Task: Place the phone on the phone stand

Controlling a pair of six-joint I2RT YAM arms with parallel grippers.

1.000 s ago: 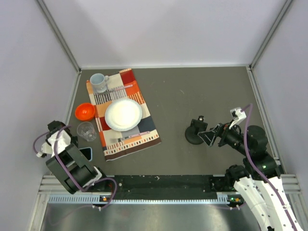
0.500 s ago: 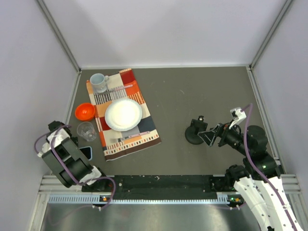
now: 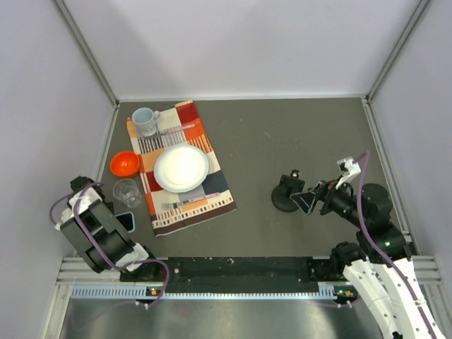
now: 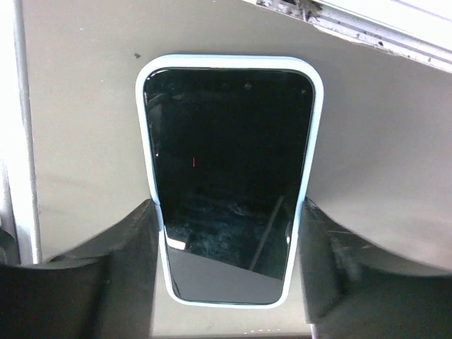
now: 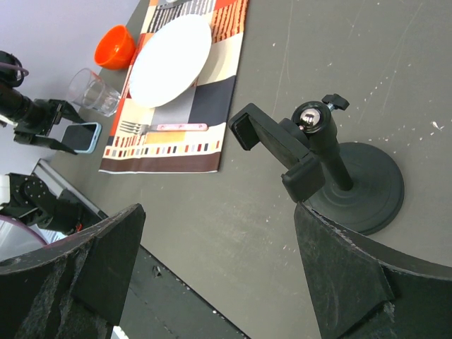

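Note:
The phone (image 4: 227, 176), black screen with a light blue edge, lies flat on the grey table at the near left. It also shows in the top view (image 3: 127, 222) and the right wrist view (image 5: 82, 135). My left gripper (image 4: 227, 205) is closed on the phone, its two fingers flanking the phone's long edges near its lower half. The arm covers part of the phone from above. The phone stand (image 3: 287, 194), black with a round base and a clip on a ball head (image 5: 277, 145), stands right of centre. My right gripper (image 3: 306, 200) is open and empty just right of the stand, shown also in the right wrist view (image 5: 219, 212).
A checked placemat (image 3: 212, 185) holds a white plate (image 3: 181, 168), a mug (image 3: 145, 121) and cutlery (image 5: 169, 127). An orange bowl (image 3: 123, 164) and a clear glass (image 3: 128, 191) stand just beyond the phone. The left wall and the front rail (image 3: 233, 268) are close to the left arm.
My left arm has come down a little over the phone, and its gripper has closed on it. The right arm and the stand have not moved.

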